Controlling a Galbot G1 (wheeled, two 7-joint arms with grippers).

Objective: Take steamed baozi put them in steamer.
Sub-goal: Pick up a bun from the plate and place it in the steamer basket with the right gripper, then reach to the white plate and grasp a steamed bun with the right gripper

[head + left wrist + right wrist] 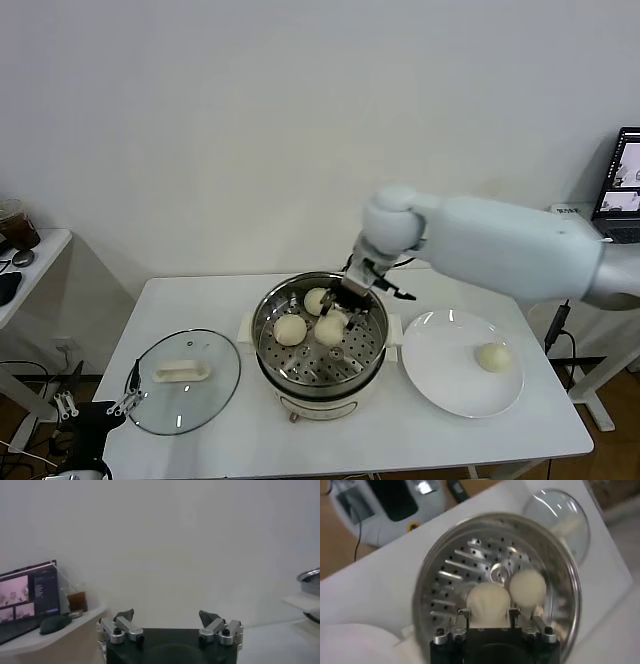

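The steamer [365,370] stands mid-table, a shiny steel pot on a cream base. Two baozi lie on its perforated tray [455,575]. My right gripper [340,308] reaches down into the pot and is shut on another baozi [331,327], which shows between its fingers in the right wrist view [488,602]. A second baozi [527,586] lies right beside it, and the other two also show in the head view [316,300] [290,329]. A fourth baozi [492,357] sits on the white plate [445,375]. My left gripper [95,405] is parked low at the left, open and empty [167,617].
A round glass lid [185,400] with a white handle lies on the table left of the steamer. A side table with a cup [76,600] and a laptop [25,597] stands off to the left. Another laptop [622,185] is at the far right.
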